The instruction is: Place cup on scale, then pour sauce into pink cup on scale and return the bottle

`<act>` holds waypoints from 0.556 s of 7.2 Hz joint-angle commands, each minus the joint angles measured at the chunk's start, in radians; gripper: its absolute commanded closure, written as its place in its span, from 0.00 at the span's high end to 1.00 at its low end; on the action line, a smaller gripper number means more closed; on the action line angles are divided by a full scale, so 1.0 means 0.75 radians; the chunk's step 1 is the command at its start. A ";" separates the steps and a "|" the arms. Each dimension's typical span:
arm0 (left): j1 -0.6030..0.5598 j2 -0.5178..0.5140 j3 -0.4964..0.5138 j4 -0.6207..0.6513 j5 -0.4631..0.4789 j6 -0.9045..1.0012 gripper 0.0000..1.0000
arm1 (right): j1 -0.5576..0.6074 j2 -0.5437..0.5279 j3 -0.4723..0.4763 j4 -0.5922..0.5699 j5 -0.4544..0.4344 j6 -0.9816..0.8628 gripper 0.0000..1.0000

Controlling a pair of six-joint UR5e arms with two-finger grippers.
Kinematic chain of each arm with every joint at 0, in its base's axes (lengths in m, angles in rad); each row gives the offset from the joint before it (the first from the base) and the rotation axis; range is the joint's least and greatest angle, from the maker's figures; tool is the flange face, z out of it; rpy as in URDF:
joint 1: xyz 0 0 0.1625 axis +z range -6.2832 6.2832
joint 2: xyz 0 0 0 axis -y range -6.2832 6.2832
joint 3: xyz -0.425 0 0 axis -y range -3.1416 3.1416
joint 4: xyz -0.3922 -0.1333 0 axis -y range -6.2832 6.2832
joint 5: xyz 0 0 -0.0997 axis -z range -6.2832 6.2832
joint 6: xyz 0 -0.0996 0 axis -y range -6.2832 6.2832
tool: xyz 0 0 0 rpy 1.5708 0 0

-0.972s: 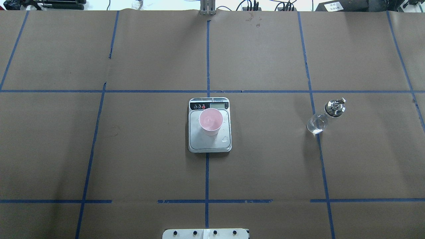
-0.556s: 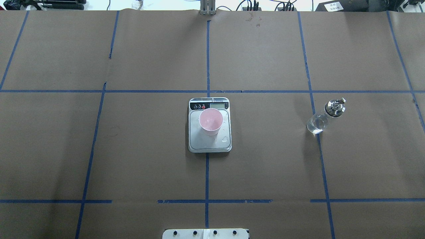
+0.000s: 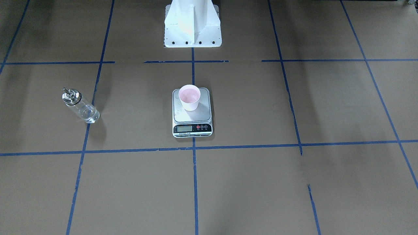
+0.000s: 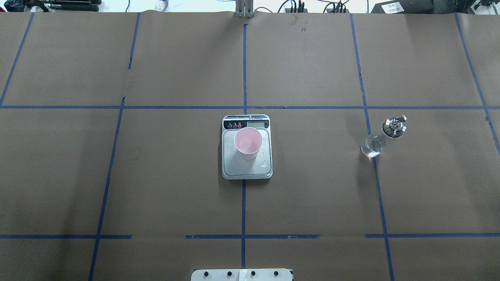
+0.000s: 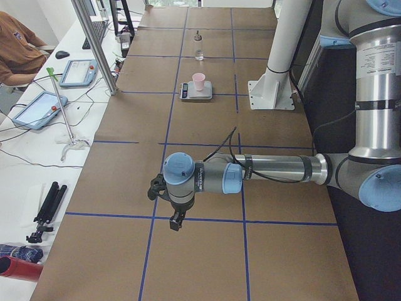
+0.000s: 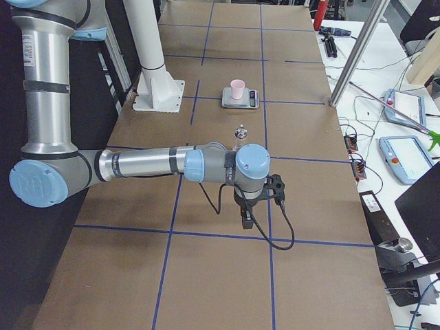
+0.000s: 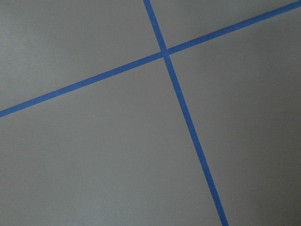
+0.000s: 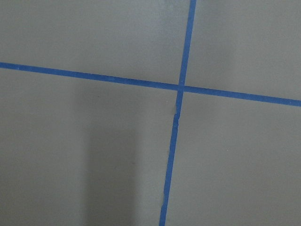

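Note:
The pale pink cup [image 4: 247,142] stands upright on the silver scale [image 4: 246,170], in the middle of its platform. A few clear drops lie on the platform beside it. The glass bottle [image 4: 377,142] with its metal cap and spout stands upright on the table, far to the right of the scale, with clear sauce [image 4: 370,148] in its lower part. Both grippers hang well above bare table, far from these things. My left gripper [image 5: 177,221] and my right gripper [image 6: 246,220] show only in the side views, so I cannot tell whether they are open or shut. Both wrist views show only brown paper and blue tape.
Brown paper with a blue tape grid covers the table. The white robot base [image 3: 192,23] stands at the near edge in front of the scale. A side bench holds tablets [image 5: 37,108], cables and a tripod, and a seated person [image 5: 19,50] is at its far end.

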 commanded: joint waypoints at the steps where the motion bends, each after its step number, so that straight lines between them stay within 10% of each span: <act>1: 0.000 -0.004 -0.004 -0.024 -0.004 -0.076 1.00 | 0.001 -0.001 -0.092 0.242 -0.001 0.149 1.00; 4: 0.000 0.003 -0.008 -0.150 -0.038 -0.265 1.00 | -0.014 -0.001 -0.171 0.399 -0.001 0.274 1.00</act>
